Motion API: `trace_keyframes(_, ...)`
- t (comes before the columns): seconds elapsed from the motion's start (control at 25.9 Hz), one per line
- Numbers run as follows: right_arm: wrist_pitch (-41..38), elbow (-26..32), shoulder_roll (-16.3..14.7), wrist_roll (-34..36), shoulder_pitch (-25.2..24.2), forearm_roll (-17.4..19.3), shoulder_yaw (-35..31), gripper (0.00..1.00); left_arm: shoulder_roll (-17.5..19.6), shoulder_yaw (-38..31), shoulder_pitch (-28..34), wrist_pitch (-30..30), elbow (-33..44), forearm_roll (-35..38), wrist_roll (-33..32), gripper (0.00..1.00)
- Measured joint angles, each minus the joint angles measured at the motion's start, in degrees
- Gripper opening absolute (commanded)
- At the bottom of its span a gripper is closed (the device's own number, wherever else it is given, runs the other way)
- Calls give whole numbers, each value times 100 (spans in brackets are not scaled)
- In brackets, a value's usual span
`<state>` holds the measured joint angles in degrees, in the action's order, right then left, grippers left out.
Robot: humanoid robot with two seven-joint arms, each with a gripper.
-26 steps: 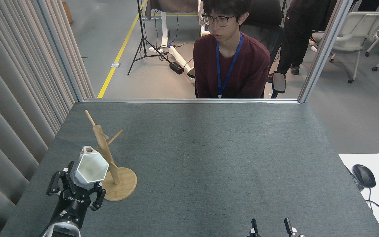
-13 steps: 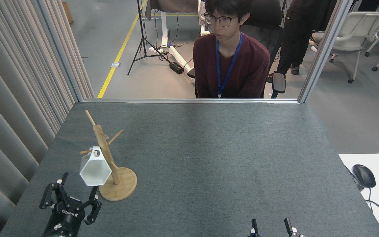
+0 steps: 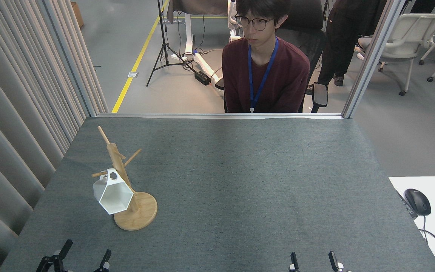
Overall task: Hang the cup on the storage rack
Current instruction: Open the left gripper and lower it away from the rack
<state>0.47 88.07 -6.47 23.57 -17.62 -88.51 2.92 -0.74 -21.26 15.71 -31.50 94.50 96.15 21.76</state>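
Note:
The white faceted cup [image 3: 112, 194] hangs by its holed tab from a left-pointing peg of the bamboo storage rack [image 3: 124, 181], its hexagonal mouth facing me. The rack stands on its round base at the table's left. My left gripper [image 3: 83, 257] is at the bottom edge, well below the cup, open with nothing between its fingers. Only the two fingertips of my right gripper [image 3: 312, 260] show at the bottom edge, spread apart and empty.
A person [image 3: 264, 64] sits behind the table's far edge. A ribbed grey curtain [image 3: 17, 113] lines the left side. A white side table with a mouse [image 3: 417, 201] stands at the right. The grey felt table [image 3: 240, 181] stretches wide to the right of the rack.
My left gripper pulled back down toward the bottom edge. The cup stayed on the peg and swung down slightly. The right gripper has not moved.

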Motion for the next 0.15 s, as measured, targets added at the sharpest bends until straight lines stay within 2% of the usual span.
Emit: trace_keyframes(0.15, 7, 115, -97, -8, -58, 0, -21, 99, 26, 47, 67, 240, 34, -624, -15, 99)
